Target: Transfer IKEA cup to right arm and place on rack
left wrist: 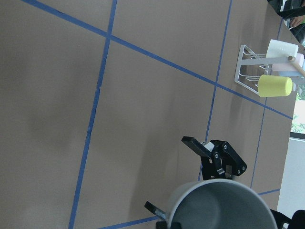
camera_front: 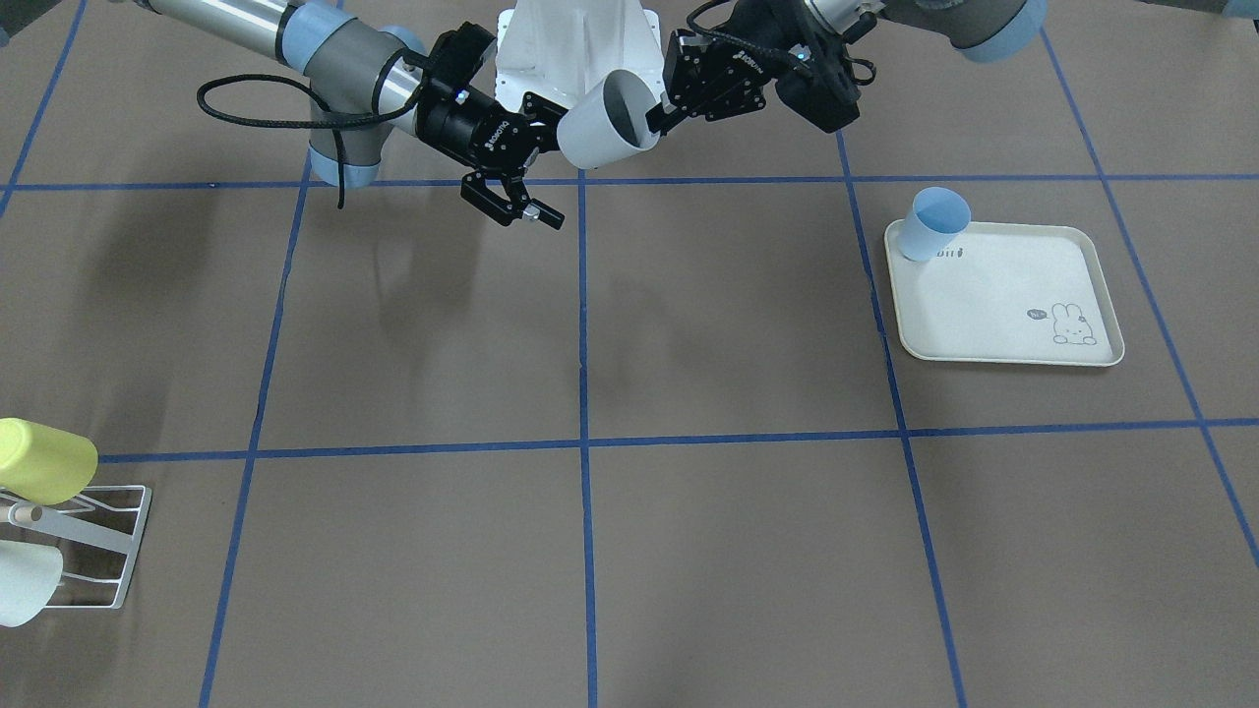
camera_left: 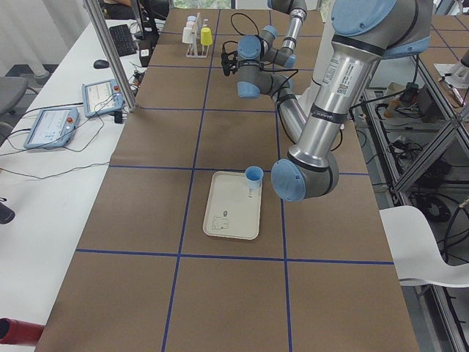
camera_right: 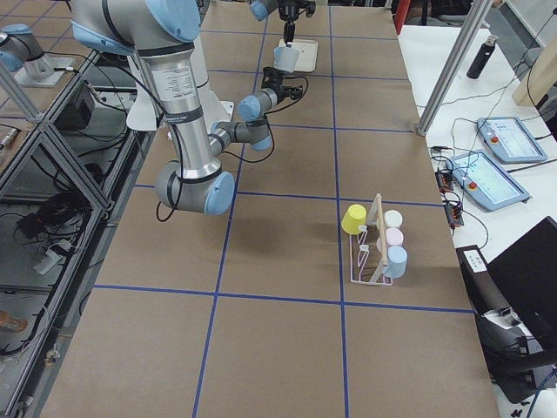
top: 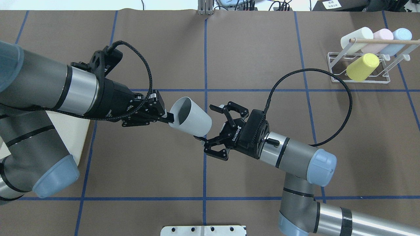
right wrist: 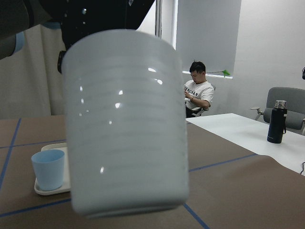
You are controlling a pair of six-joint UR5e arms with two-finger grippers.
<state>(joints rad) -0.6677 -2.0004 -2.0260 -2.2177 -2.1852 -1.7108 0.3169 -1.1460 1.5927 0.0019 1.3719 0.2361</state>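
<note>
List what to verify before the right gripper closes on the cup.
1. Left gripper shut on the cup rim: ok.
2. Right gripper open: ok, jaws spread wide.
3. Cup base between the right jaws: ok in the overhead view; how deep, cannot tell.
4. Cup off the table: ok, held in the air on its side.
5. Free prong on the rack: ok, it seems; prongs beside the yellow cup look bare.
</note>
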